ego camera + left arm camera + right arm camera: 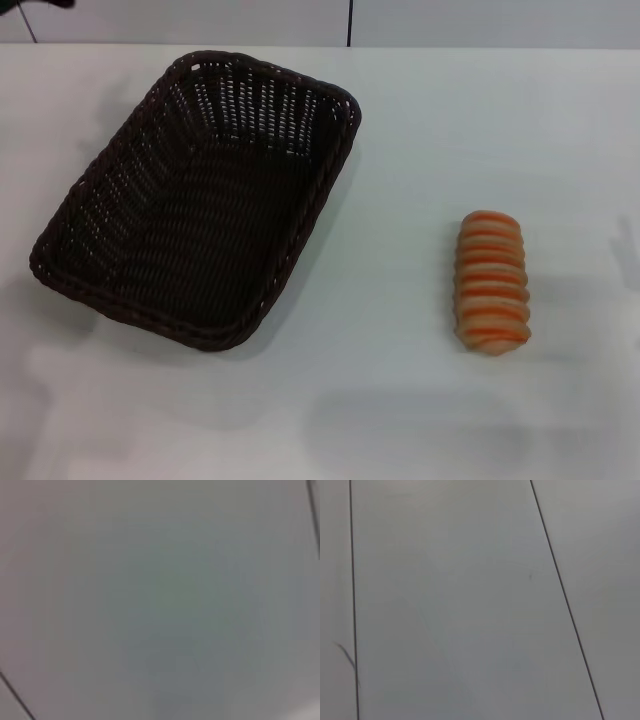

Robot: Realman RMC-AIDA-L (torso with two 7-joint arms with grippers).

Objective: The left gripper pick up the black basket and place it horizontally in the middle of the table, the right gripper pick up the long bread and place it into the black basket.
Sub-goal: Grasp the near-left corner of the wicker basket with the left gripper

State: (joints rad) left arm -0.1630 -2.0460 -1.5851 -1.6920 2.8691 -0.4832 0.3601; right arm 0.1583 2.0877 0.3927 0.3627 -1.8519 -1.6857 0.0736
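Observation:
The black basket (200, 195) lies on the left half of the white table (400, 400) in the head view, set at a slant with its long axis running from near left to far right, and it holds nothing. The long bread (491, 282), tan with orange stripes, rests on the table to the right of the basket, well apart from it. Of the grippers, only the left one's tip shows, in the head view. Both wrist views show only plain grey panels with thin dark seams.
The table's far edge (450, 47) meets a grey wall with a dark vertical seam (350, 22). The left gripper's dark tip (40, 4) sits at the top left corner of the head view.

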